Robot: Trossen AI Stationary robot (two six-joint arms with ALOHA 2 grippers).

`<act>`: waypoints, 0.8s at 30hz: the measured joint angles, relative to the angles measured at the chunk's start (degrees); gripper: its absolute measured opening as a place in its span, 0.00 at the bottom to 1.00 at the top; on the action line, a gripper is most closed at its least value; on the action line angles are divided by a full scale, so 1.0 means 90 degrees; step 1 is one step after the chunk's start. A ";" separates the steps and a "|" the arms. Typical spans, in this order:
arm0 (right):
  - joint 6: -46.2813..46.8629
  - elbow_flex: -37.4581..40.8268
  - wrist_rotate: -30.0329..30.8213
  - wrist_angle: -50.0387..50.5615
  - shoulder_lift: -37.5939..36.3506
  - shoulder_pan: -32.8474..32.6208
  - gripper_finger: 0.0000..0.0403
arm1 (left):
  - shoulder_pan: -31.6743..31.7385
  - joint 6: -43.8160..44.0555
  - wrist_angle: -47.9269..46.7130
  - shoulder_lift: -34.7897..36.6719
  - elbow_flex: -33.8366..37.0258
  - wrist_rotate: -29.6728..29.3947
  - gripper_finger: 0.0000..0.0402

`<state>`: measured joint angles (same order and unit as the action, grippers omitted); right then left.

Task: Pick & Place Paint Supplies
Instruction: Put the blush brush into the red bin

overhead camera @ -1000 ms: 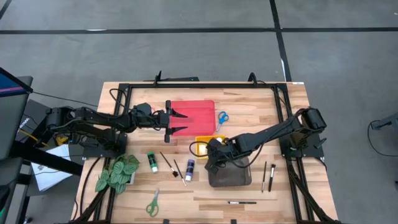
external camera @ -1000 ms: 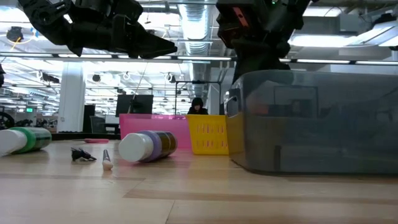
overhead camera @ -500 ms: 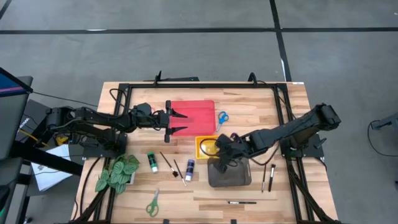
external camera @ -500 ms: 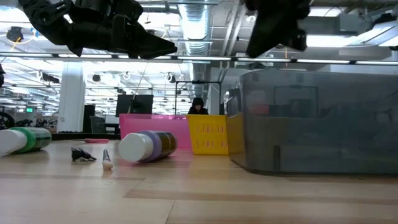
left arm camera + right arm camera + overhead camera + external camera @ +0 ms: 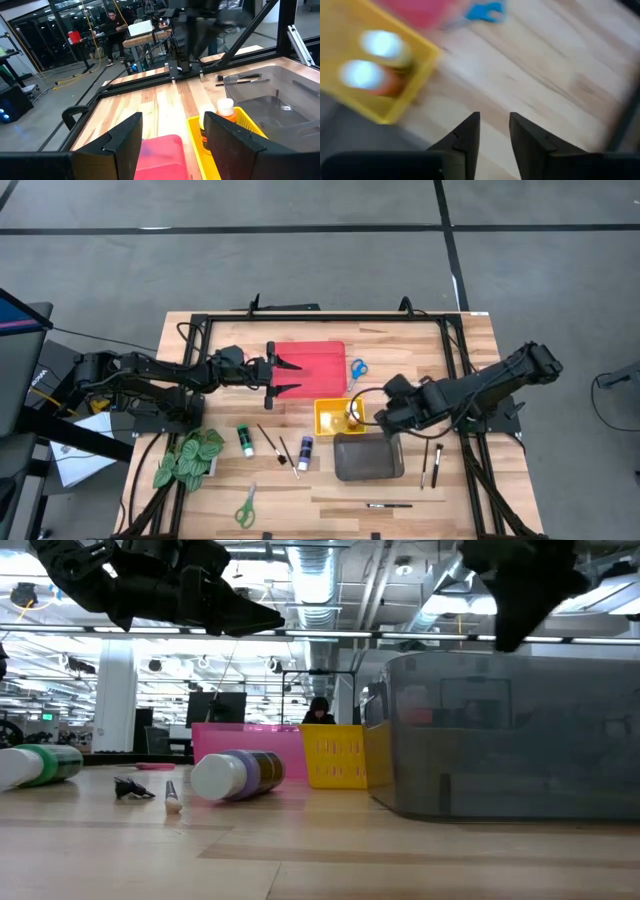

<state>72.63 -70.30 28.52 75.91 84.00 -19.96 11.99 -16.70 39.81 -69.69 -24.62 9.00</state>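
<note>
While my right gripper (image 5: 383, 417) hangs empty, fingers slightly parted, two bottles (image 5: 372, 60) lie in the yellow tray (image 5: 322, 416) just beside it; left gripper (image 5: 278, 374) waits spread, sorting unfinished.

Grey floor (image 5: 300, 270) w/ black tape lines; ceiling ducts (image 5: 320, 585), strip lights, desks behind.

1. No lettering, label, brand, number or sign is legible in any view.
2. The paint bottles carry labels, but none of their print can be read.
</note>
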 joint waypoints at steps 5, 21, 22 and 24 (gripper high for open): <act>0.0809 0.0000 -0.0227 0.1211 -0.0026 0.0122 0.31 | 0.0000 -0.0076 -0.0025 0.0000 0.0000 0.0000 0.51; 0.3457 0.1558 -0.2236 0.1026 -0.0736 -0.0531 0.39 | 0.0860 -0.0115 -0.0224 0.0000 0.0000 -0.0335 0.51; 0.3687 0.1659 -0.2341 0.0938 -0.0766 -0.0641 0.40 | 0.0929 -0.0117 -0.0170 0.0000 0.0000 -0.0333 0.51; 0.4133 0.1828 -0.2517 0.0760 -0.0818 -0.0884 0.40 | 0.1040 -0.0118 -0.0045 0.0000 0.0000 -0.0333 0.51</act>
<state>109.82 -53.85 5.87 82.75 76.64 -27.92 21.35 -17.76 39.41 -69.69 -24.62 6.00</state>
